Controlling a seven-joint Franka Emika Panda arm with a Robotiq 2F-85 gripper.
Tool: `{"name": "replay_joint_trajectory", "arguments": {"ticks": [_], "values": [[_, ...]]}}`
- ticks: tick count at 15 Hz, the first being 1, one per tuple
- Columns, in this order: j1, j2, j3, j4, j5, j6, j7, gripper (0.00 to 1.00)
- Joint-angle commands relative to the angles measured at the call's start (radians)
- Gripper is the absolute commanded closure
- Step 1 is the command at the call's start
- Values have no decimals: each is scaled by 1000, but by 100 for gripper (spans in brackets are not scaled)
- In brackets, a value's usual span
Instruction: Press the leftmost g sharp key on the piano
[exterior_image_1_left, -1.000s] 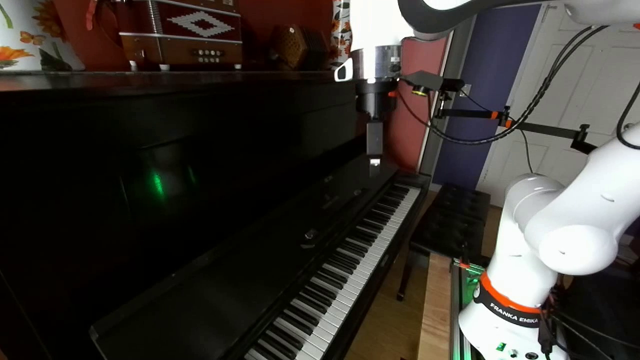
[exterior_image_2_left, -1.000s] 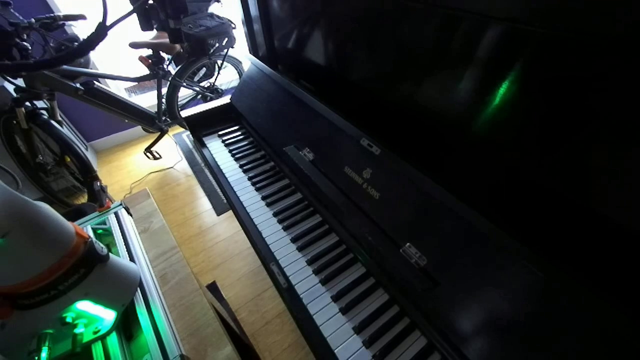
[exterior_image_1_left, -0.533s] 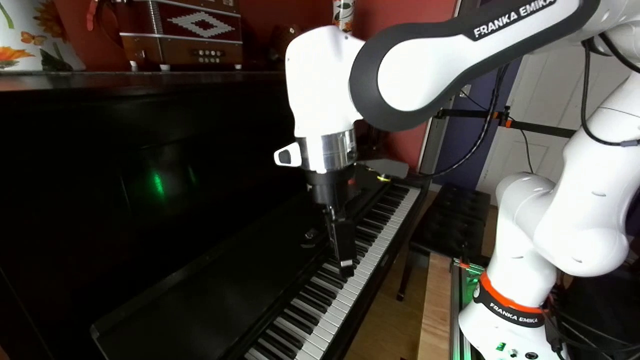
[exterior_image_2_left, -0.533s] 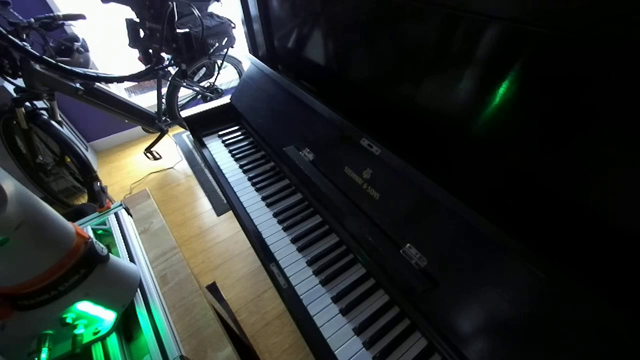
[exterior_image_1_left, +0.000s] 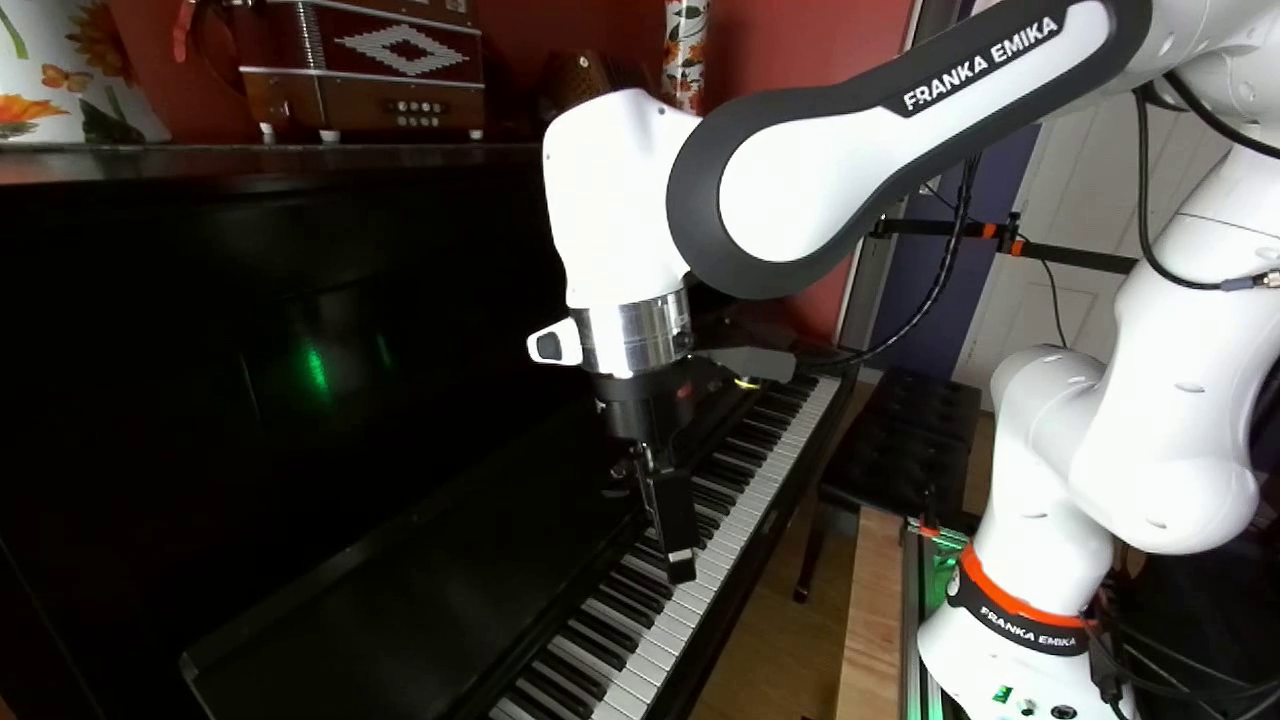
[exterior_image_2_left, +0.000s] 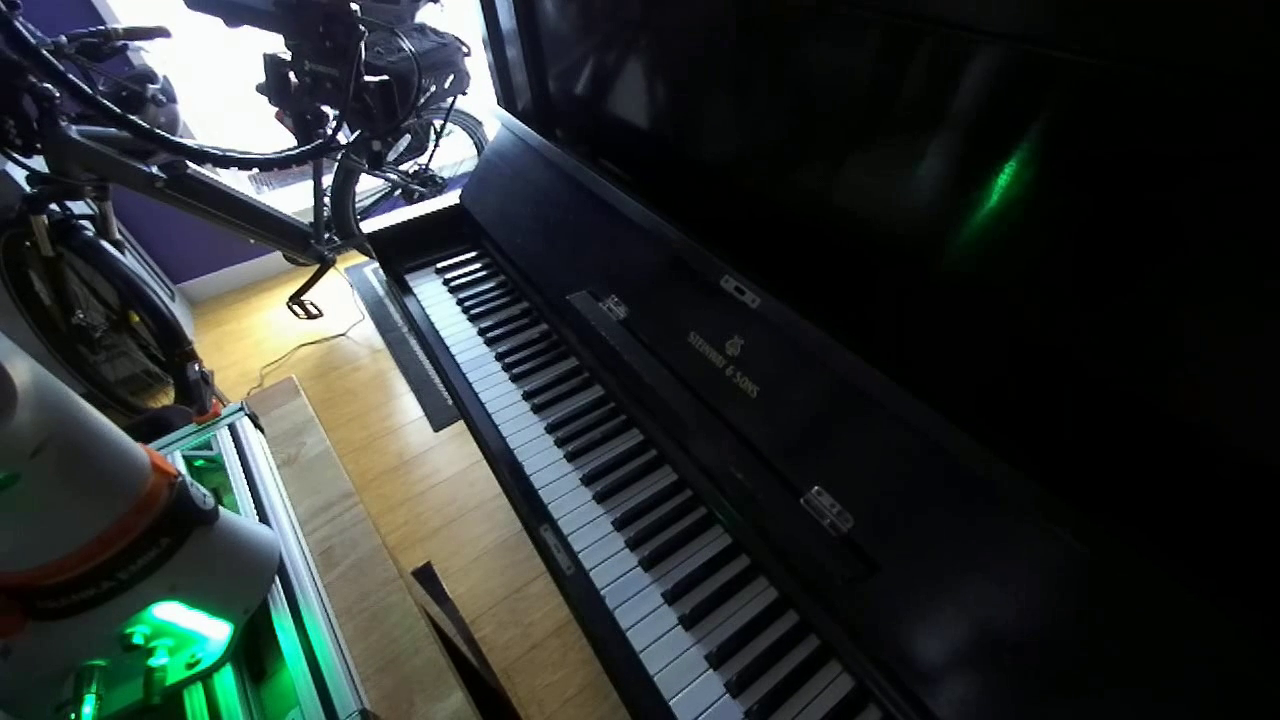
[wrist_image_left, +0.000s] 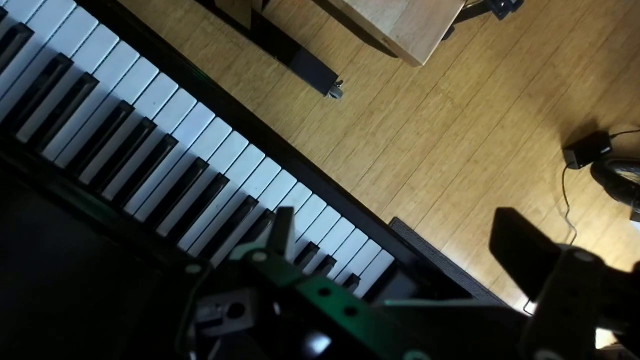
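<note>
The glossy black piano (exterior_image_1_left: 300, 230) also stands along the right in an exterior view (exterior_image_2_left: 620, 250). Its white and black keys fill the left of the wrist view (wrist_image_left: 215, 135), and the keyboard's end shows there at lower middle. Counting from that end, the leftmost G sharp looks like the black key (wrist_image_left: 257, 225) beside my left-hand finger, which hides part of its group. My gripper (exterior_image_1_left: 681, 570) is above the keyboard, pointing down. It shows dark in front of the bicycle (exterior_image_2_left: 330, 110). In the wrist view (wrist_image_left: 395, 220) its fingers are wide apart with nothing between them.
A bicycle (exterior_image_2_left: 230, 190) stands beyond the keyboard's far end. A black bench (exterior_image_1_left: 905, 430) is right of the piano. A wooden board (exterior_image_1_left: 868, 620) runs beside the robot base. An accordion (exterior_image_1_left: 400, 90) stands on the piano top. A dark mat (wrist_image_left: 435, 255) lies on the floor.
The arm has swung down from high over the piano's far part to over the keys. In the last half second it has sunk slightly further, toward the near end in an exterior view.
</note>
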Motion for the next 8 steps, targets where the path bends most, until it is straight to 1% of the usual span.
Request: {"name": "replay_joint_trajectory", "arguments": {"ticks": [1,2,4,6,8], "values": [[9,92,32,-35,8,158,23,0],[11,106,33,-63,39,278,9,0],[17,163,41,-94,70,438,4,0],[17,219,45,-126,83,581,11,0],[13,278,48,-146,80,685,15,0]]}}
